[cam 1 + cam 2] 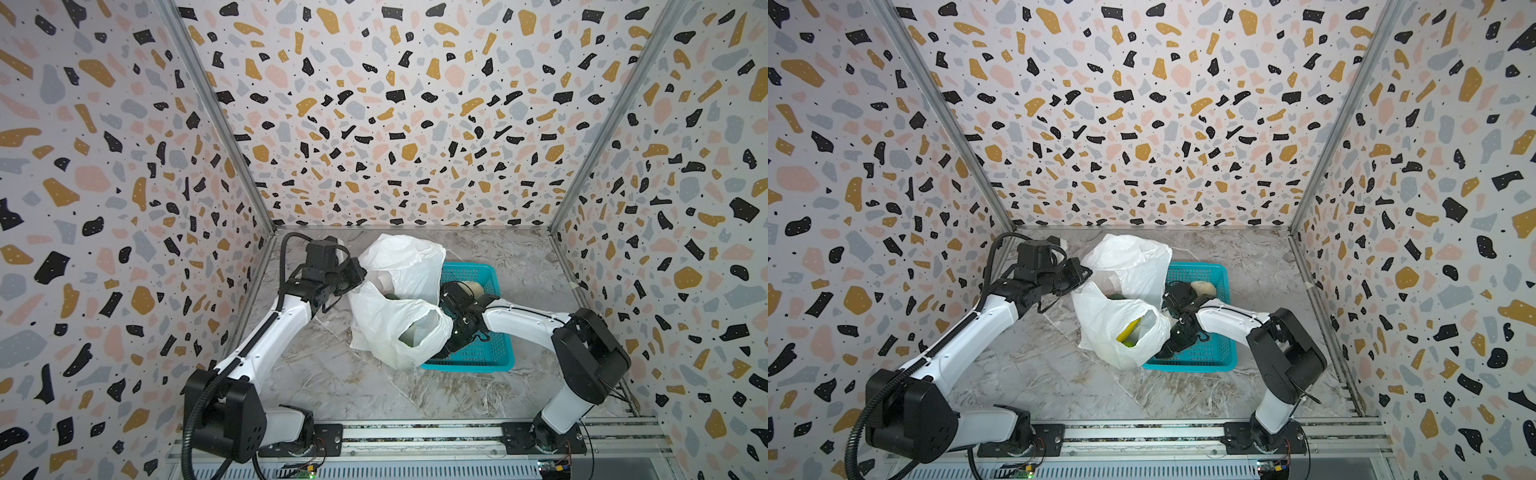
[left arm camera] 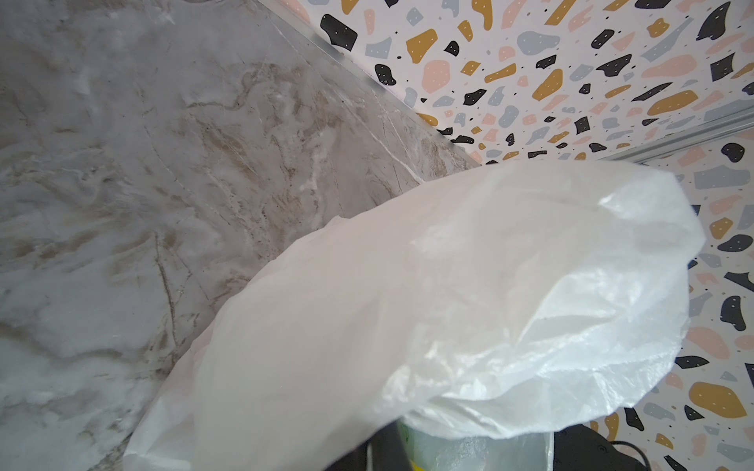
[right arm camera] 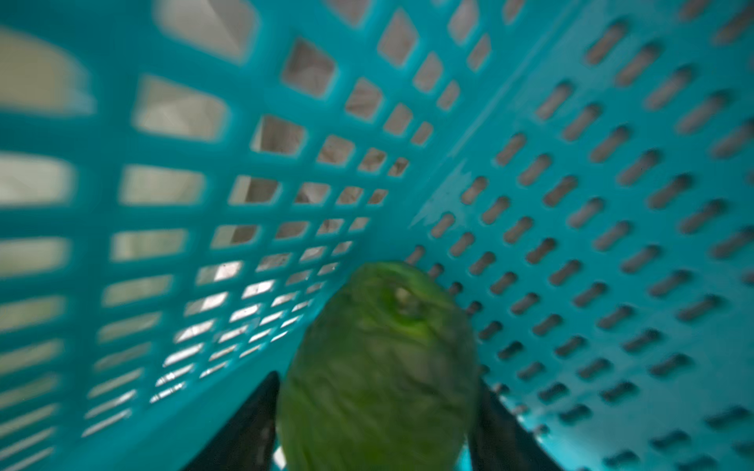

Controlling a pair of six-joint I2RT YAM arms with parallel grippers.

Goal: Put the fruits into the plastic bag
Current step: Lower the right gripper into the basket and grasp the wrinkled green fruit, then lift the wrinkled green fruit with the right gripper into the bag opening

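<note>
Pick step: right gripper (image 3: 375,412) jaws straddle green fruit (image 3: 379,338) in teal basket (image 3: 571,204); grip unconfirmed. Left gripper (image 1: 360,276) jaws clamp plastic bag (image 1: 386,328) rim. Next probably needs firm closure, then lift left into bag.

Left arm (image 1: 266,332) stretches up and in from its base, left hand (image 1: 358,277) pinched tight on the edge of the plastic bag (image 1: 395,328). Right arm (image 1: 519,320) folds at the elbow and reaches inward, wrist tipped down. The right hand (image 3: 377,383) has its fingers (image 3: 261,420) pressed either side of a green fruit (image 3: 379,359).
</note>
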